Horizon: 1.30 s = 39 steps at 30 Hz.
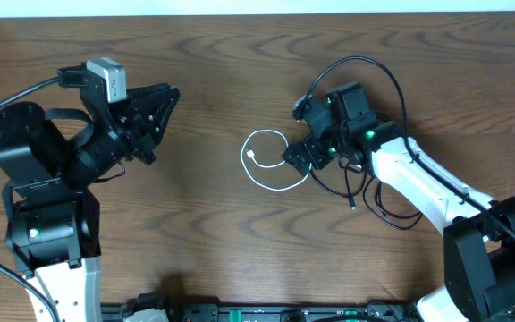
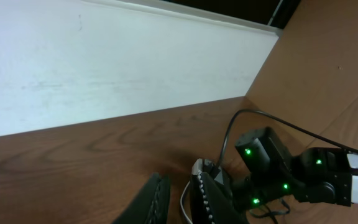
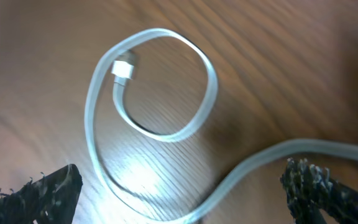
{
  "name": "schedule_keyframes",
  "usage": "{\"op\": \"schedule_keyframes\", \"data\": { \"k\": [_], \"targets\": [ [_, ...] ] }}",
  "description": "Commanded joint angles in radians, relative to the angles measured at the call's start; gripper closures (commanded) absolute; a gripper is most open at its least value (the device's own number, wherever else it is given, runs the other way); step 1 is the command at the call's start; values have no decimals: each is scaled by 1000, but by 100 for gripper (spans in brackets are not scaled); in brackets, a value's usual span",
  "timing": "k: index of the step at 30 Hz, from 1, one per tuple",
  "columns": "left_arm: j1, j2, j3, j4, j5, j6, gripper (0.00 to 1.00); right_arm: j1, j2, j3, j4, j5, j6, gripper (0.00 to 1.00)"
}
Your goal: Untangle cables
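A thin white cord (image 1: pixel 243 159) lies in a loop on the wooden table, its small plug (image 3: pixel 123 68) curled inside the loop. My right gripper (image 1: pixel 307 154) hovers low over the loop's right side. It is open wide (image 3: pixel 185 199), and the white cord (image 3: pixel 213 81) runs across the gap without touching either finger. Thin black cords (image 1: pixel 351 190) lie tangled under and behind the right wrist. My left gripper (image 1: pixel 164 107) is raised far to the left, away from the cords. Its jaws (image 2: pixel 182 199) stand a narrow gap apart and hold nothing.
The right arm (image 2: pixel 272 155) with green lights faces the left wrist camera. Its thick black cable (image 1: pixel 374 67) arches above it. A white wall (image 2: pixel 104 68) stands beyond the table's far edge. Bare wood lies between the two arms.
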Motion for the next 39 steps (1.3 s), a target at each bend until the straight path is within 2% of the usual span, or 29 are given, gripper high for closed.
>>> {"op": "schedule_keyframes", "data": {
  "k": [1, 10, 16, 20, 23, 29, 35, 39],
  "targets": [
    [-3, 3, 12, -6, 12, -9, 83, 1, 4, 16, -38, 150, 174, 1],
    [-3, 26, 12, -63, 12, -8, 83, 55, 4, 16, -115, 159, 433, 1],
    [-3, 26, 12, -84, 12, -6, 83, 122, 4, 15, -199, 375, 687, 1],
    [-3, 26, 12, -104, 12, 3, 83, 169, 4, 15, -204, 441, 756, 5],
    [-3, 26, 12, -119, 12, 3, 83, 190, 4, 14, -209, 486, 808, 17],
    [-3, 26, 12, -137, 20, 3, 83, 203, 30, 14, -221, 494, 852, 20],
    [-3, 26, 12, -137, 19, 6, 83, 206, 70, 14, -249, 475, 903, 18],
    [-3, 26, 12, -138, 19, 18, 83, 232, 74, 14, -253, 482, 923, 22]
  ]
}}
